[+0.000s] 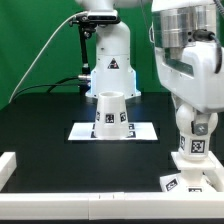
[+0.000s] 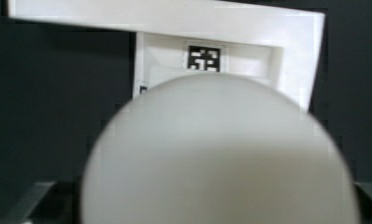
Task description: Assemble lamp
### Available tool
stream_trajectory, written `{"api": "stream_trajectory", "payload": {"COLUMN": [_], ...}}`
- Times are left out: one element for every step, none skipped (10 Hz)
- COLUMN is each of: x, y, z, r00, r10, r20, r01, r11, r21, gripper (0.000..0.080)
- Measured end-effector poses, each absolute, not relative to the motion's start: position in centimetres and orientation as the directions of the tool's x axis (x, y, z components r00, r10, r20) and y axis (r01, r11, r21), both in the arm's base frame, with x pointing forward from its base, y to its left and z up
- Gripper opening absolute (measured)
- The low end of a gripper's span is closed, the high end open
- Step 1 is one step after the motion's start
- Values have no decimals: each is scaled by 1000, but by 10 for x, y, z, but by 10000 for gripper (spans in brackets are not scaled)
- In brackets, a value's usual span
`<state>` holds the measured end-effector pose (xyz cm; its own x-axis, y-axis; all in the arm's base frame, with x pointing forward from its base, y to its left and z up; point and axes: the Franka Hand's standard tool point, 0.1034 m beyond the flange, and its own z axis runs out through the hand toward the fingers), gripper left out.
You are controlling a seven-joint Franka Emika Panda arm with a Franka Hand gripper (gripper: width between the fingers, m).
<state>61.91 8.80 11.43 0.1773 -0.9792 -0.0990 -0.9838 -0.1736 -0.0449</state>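
Behind the bulb [image 2: 218, 150], 1 black-and-white square tag [image 2: 204, 58]

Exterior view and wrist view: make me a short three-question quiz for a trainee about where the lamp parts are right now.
1. True or false: the shade lies on its side.
2. What does the shade stand on? A the marker board; B a plate; C a box.
3. Fill in: in the wrist view, the tagged part beyond the bulb is the ____.

Key: 1 false, it stands upright with its narrow end up. 2 A. 3 base.
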Motion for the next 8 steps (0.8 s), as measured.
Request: {"api": "stream_trajectory", "payload": {"x": [617,616,615,614,614,614,614,614], "y": [88,91,98,101,100,99,99,98], "z": [113,114,114,113,113,113,113,113], "r00": [281,461,640,727,768,817,852,895], "r10": [-955,-884,-766,-685,-638,-575,-523,-444], "r20": [-93,-75,-57,-51,-47,-41,-35,-27], "r01": [-960,-887,-768,-686,-640,-577,-524,-445], "r11": [-278,-458,-637,-724,-765,-814,-849,-893], "r21": [-43,-53,-60,-68,-69,-72,-72,-72], "gripper": [673,692,692,692,698,699,699,699]}}
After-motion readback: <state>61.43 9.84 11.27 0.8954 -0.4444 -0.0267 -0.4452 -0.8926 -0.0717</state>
